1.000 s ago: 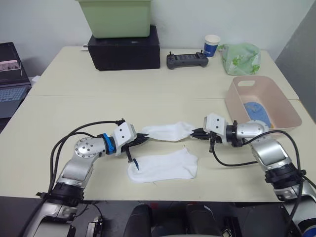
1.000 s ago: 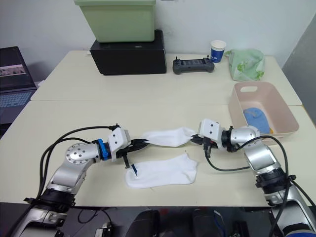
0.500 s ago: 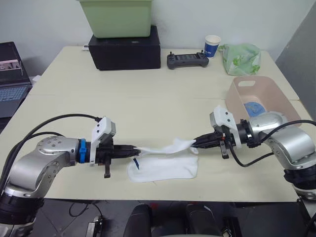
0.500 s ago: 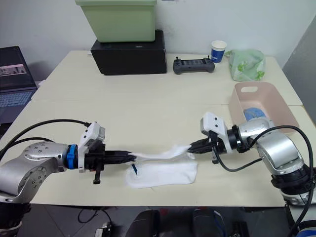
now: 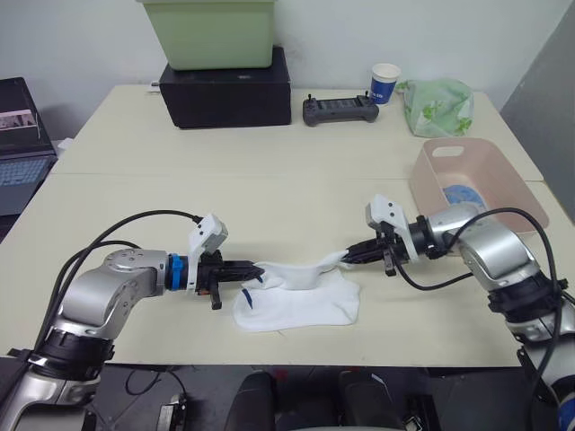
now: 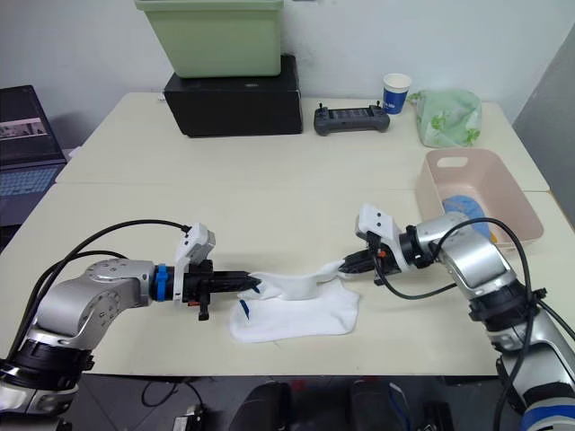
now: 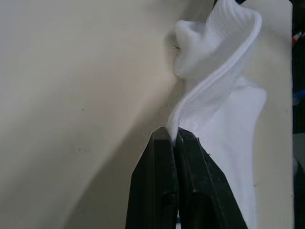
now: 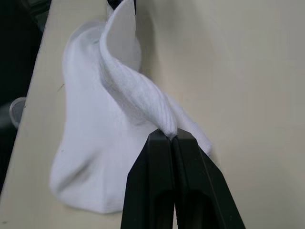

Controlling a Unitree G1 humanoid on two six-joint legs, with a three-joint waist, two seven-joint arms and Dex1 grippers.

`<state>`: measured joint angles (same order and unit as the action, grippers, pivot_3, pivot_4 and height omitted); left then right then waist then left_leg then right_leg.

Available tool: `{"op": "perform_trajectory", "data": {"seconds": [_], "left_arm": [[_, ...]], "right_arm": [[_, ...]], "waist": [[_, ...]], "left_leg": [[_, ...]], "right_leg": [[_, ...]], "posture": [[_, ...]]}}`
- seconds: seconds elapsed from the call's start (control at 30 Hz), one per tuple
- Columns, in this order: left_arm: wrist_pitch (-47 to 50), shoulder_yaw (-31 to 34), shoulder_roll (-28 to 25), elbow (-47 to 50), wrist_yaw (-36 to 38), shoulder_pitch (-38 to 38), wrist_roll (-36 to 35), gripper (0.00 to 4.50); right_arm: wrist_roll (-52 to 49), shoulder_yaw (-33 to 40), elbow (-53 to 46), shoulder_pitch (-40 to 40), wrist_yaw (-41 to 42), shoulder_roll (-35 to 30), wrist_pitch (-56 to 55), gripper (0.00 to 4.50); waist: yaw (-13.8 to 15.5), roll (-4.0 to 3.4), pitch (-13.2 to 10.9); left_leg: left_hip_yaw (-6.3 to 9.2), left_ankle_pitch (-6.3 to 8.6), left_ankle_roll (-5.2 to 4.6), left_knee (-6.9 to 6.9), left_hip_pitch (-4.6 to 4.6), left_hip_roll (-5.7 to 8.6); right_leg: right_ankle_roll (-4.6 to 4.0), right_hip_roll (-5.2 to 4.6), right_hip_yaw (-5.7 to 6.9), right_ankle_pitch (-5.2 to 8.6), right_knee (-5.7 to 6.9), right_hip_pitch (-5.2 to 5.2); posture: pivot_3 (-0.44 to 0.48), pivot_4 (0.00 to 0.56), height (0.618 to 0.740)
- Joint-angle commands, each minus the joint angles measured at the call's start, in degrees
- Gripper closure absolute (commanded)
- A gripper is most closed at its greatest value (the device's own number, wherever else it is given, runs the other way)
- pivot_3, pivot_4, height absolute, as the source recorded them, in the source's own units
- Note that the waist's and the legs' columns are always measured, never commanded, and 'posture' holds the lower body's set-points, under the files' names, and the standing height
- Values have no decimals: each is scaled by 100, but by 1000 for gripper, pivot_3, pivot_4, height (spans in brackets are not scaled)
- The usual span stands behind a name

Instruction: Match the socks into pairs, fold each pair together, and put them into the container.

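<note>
holding one white sock (image 5: pixel 301 269) between them, the left hand (image 5: pixel 254 267) and the right hand (image 5: pixel 349 257) each pinch an end with fingers closed tight, and the sock sags in the middle over the second white sock (image 5: pixel 301 303), which lies flat on the desk (image 5: pixel 225 197) at about 6 o'clock of the scene. the upper one seems to touch the lower one near its middle, so i judge the pairing of the white socks is in hand but not folded yet. the container (image 5: pixel 512 193) stands at about 3 o'clock and has a blue sock (image 5: pixel 463 194) inside; whether the orange pair is there too, i cannot tell. at 12 o'clock are a green bin (image 5: pixel 209 31) on a black box (image 5: pixel 229 90), a controller (image 5: pixel 340 109), a paper cup (image 5: pixel 385 82) and a leaf-print cloth (image 5: pixel 438 106). a laptop (image 5: pixel 20 144) sits at 9 o'clock.
</note>
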<state>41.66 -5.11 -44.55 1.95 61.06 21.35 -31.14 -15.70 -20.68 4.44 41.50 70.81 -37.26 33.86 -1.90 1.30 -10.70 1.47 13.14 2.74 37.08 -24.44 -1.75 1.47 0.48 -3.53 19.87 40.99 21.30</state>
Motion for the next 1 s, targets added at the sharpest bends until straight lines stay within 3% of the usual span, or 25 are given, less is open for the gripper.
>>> {"op": "perform_trajectory", "data": {"seconds": [0.03,0.23,0.33,0.5,0.57,0.7,0.83,1.0], "left_arm": [[-493,-136,270,-718,-99,495,478,4467],[-1225,-187,700,-1624,-186,1120,1058,4467],[-1674,-87,832,-2025,-340,1323,1304,3840],[-2428,235,960,-2551,-858,1515,1611,2253],[-2783,472,1032,-2785,-1189,1580,1664,1571],[-2764,728,1000,-2591,-1080,1313,1471,258],[-1980,885,1020,-1469,-1070,449,1107,258],[-1593,824,1188,-751,-1336,-167,1103,258]], "right_arm": [[407,-12,897,487,-101,287,-647,4500],[891,79,2274,1085,-276,766,-1503,4500],[1016,296,2831,1279,-599,906,-1935,3768],[1005,777,3202,1360,-1038,870,-2229,2055],[872,986,3080,1258,-1066,858,-1993,1348],[493,1242,2186,687,-895,781,-1094,5],[13,1533,492,-419,-1434,845,397,5],[-29,1469,-192,-845,-2032,1068,1088,5]], "waist": [[1,0,0],[-2,0,0],[-4,0,0],[-1,0,0],[0,0,0],[-1,0,0],[-5,-1,5],[2,0,5]], "left_leg": [[0,0,0,1,0,0],[-5,-2,1,9,-8,-1],[-6,-8,11,8,-7,-3],[-7,-4,1,12,-8,-1],[-6,-4,1,11,-8,-2],[-8,-3,0,10,-8,-3],[-3,-3,1,5,-18,-7],[15,-4,-1,14,-19,-1]], "right_leg": [[0,0,1,0,1,0],[-1,-3,1,-1,1,8],[-1,-4,0,-1,1,9],[-1,-7,-1,-1,7,9],[-1,-8,0,-1,7,9],[-1,-8,-1,-1,7,9],[0,-9,-10,0,1,11],[-6,-9,-8,-4,20,8]], "posture": [[0,150,740],[0,150,740],[0,150,740],[0,150,740],[0,150,740],[0,150,740],[0,150,740],[0,150,740]]}}
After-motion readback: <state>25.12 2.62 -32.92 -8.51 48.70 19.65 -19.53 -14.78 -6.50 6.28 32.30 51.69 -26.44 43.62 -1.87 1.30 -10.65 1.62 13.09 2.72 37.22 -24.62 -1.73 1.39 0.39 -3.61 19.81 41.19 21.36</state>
